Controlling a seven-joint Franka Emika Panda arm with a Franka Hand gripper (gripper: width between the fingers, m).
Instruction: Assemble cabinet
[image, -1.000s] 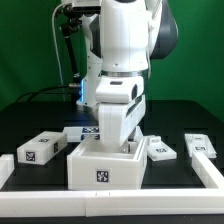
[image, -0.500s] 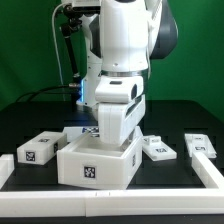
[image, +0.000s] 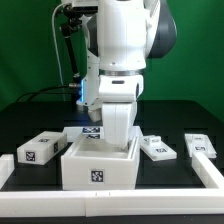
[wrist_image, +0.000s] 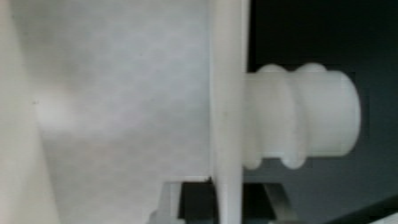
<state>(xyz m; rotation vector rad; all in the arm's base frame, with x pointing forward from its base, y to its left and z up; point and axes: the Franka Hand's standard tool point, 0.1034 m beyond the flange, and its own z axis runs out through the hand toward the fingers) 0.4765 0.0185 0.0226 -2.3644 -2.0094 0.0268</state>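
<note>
One cabinet body (image: 88, 166): an open-topped white box at lower centre of the exterior view, upright, front face with its tag square to the camera
Gripper (image: 117, 137): reaches straight down into the body's open top; the fingertips are hidden behind the front wall in the exterior view, but it is nearly shut, most likely clamped on a wall
Wrist view: a white panel (wrist_image: 107, 110) fills most of the frame, with a ribbed white knob (wrist_image: 306, 110) beside its edge; close and blurred
Loose parts: left block (image: 38, 150) at lower left, near the body; small panel (image: 160, 148) to the body's right, apart from it; right block (image: 203, 146) at the far right, well apart
Table (image: 35, 118): black, bearing the body and all loose parts
Step in hand: by my reading, setting the body in place; no loose part looks joined to it yet
Next move: likely calls for sliding the body to the right, before reaching for a loose part, the small panel being nearest
</note>
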